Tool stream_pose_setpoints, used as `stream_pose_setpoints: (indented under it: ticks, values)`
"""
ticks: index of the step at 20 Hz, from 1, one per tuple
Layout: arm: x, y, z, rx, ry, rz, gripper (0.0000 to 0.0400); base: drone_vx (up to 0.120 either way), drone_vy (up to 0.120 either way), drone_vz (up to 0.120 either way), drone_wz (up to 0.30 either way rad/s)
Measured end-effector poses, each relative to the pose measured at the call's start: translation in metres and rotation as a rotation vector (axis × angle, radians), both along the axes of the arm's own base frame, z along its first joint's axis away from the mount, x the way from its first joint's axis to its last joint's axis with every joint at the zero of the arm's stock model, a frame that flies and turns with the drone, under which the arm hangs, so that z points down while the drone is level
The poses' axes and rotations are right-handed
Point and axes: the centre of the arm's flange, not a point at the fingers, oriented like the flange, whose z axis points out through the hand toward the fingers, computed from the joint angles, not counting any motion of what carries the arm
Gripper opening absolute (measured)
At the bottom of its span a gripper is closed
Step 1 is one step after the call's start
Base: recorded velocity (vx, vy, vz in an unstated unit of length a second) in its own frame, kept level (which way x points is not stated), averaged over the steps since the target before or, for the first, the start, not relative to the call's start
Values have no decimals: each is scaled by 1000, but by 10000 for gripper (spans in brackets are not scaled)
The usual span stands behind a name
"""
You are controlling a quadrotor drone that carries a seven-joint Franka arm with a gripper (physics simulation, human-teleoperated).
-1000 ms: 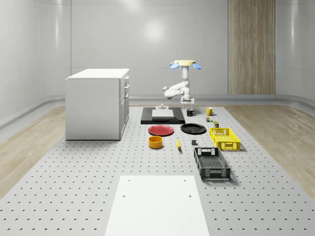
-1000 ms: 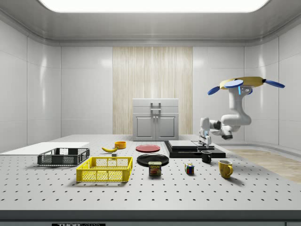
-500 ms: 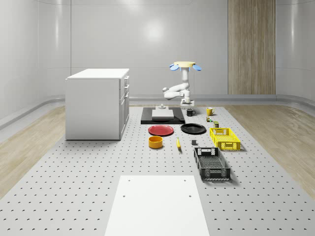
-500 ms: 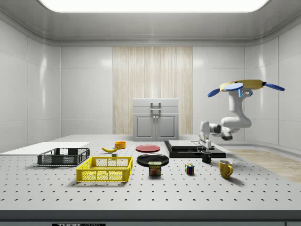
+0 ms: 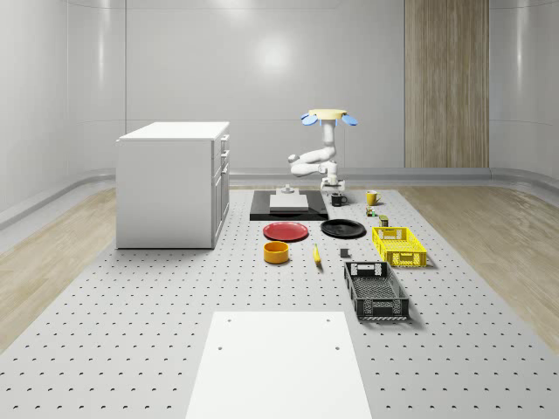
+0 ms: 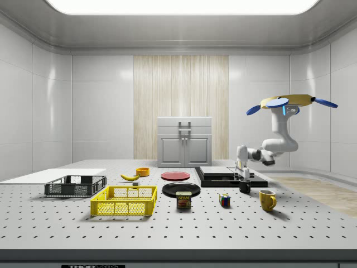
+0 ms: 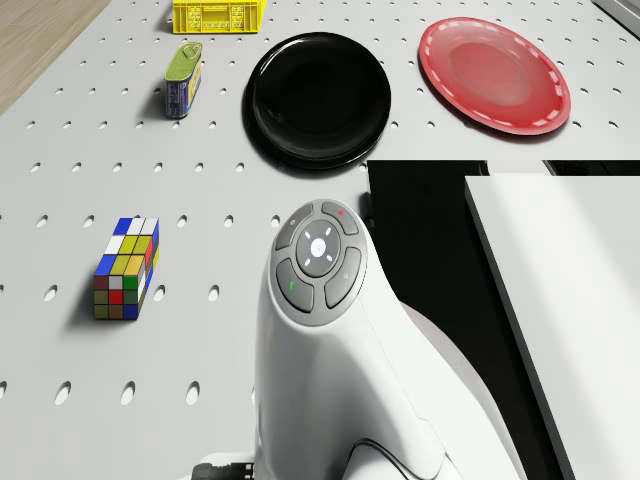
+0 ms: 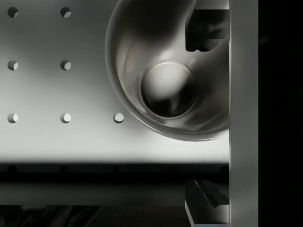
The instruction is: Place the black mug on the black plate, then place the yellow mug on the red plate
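Step in hand: grasping the black mug (image 6: 244, 186) for the black plate (image 7: 320, 98). Drone (image 6: 290, 102) hovers over the table's (image 5: 131, 332) far end. Hand (image 6: 242, 173), fingers apart, sits directly above the mug, which stands on the table beside the black slab (image 6: 228, 178). Next move calls for lowering further, then closing across the mug rim.

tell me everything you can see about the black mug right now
The black mug is a glossy dark cup with a side handle, standing upright on the perforated table, beside the black slab's edge. The wrist view looks straight down into its open, empty mouth. The gripper is at its rim; the drone hovers above.
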Motion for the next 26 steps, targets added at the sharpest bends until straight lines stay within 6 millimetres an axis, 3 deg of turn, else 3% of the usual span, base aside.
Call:
stream_pose_setpoints:
  ticks: [26]
  values:
    - [-1, 5, 12, 0, 0, 0, 400, 0, 0, 0, 0]
